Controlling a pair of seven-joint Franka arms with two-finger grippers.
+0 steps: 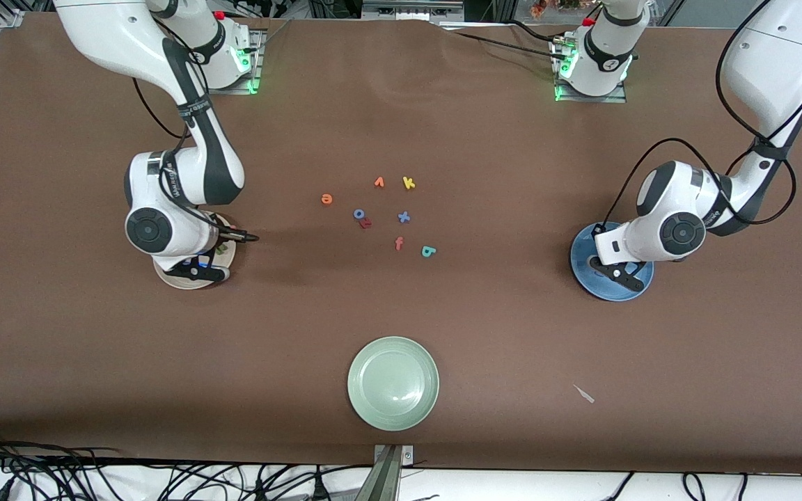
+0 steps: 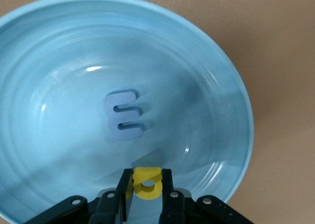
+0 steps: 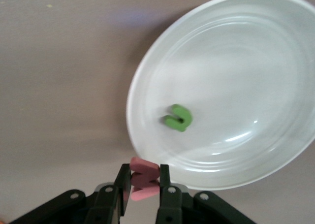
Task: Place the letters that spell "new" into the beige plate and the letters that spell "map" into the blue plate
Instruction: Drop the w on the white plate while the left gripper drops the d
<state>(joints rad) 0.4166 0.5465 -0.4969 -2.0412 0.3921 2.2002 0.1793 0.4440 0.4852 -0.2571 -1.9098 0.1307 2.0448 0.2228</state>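
Hovering over the blue plate [image 2: 216, 86], the left hand [image 2: 146, 197] is clamped on the yellow p [image 2: 147, 183], and the blue m [image 2: 124, 115] already lies flat near the plate's middle. The p hangs above the inner slope, not the centre, so my call is to let go low and a touch further in, clear of the m, so the foam doesn't bounce or slide up the rim.

Over at the right arm's end, the right hand [image 3: 142, 197] pinches the pinkish w [image 3: 143, 178] right above the edge of the beige plate [image 3: 256, 51]. The green n [image 3: 178, 117] sits inside already. That w looks half over bare tabletop [image 1: 512, 334], so a release here could drop it outside; better to carry it inward toward the n, then open.

Out in the middle, the orange a [image 1: 326, 199] and teal b [image 1: 428, 251] wait untouched, a nearer the right arm's end, b nearer the camera. Around them lie the decoys: orange v [image 1: 379, 182], yellow k [image 1: 409, 183], blue o [image 1: 359, 214], blue x [image 1: 404, 217] and red f [image 1: 398, 243]. A pale green plate [image 1: 393, 381] sits nearest the camera, unused.
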